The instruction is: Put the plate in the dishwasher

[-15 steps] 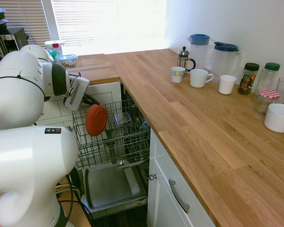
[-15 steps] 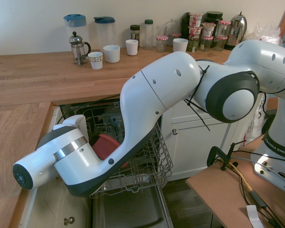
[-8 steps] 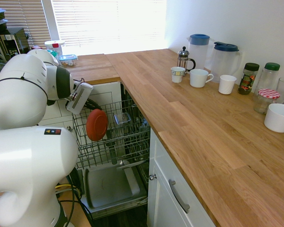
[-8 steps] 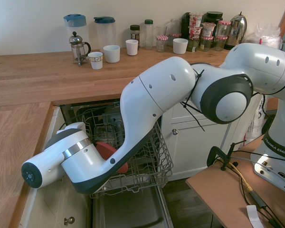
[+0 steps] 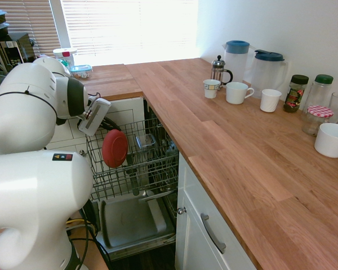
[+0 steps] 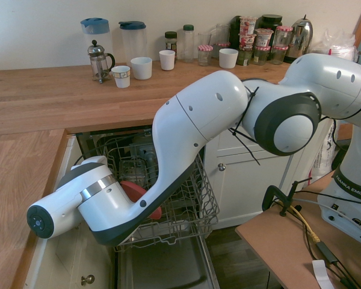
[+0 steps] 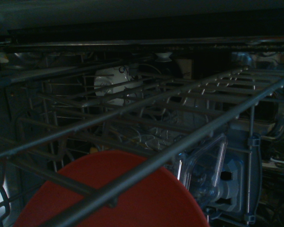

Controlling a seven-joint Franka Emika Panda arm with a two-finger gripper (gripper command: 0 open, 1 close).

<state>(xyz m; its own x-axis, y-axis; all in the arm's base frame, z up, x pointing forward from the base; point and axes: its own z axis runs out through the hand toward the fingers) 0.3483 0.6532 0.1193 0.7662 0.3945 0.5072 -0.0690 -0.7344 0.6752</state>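
Note:
The red-orange plate [image 5: 114, 148] stands on edge at the left side of the dishwasher's pulled-out grey wire rack [image 5: 155, 164]. My gripper [image 5: 105, 127] comes down onto its upper rim from the left and is shut on it. From the other side my forearm covers most of the plate [image 6: 132, 190], and the gripper itself is hidden. In the wrist view the plate [image 7: 109, 198] fills the lower part, with rack wires [image 7: 180, 142] crossing in front of it. The dishwasher's door [image 5: 129, 222] lies open below the rack.
The wooden counter [image 5: 231, 140] carries mugs [image 5: 236, 93], a French press [image 5: 218, 70], two jugs, jars and a white bowl [image 5: 332, 139]. A white cabinet door with a handle [image 5: 212, 232] stands right of the dishwasher. A clear plastic part [image 7: 213, 170] sits deeper in the rack.
Over the last second my wrist shifted slightly and the plate sank a little. In the last half second almost nothing moved.

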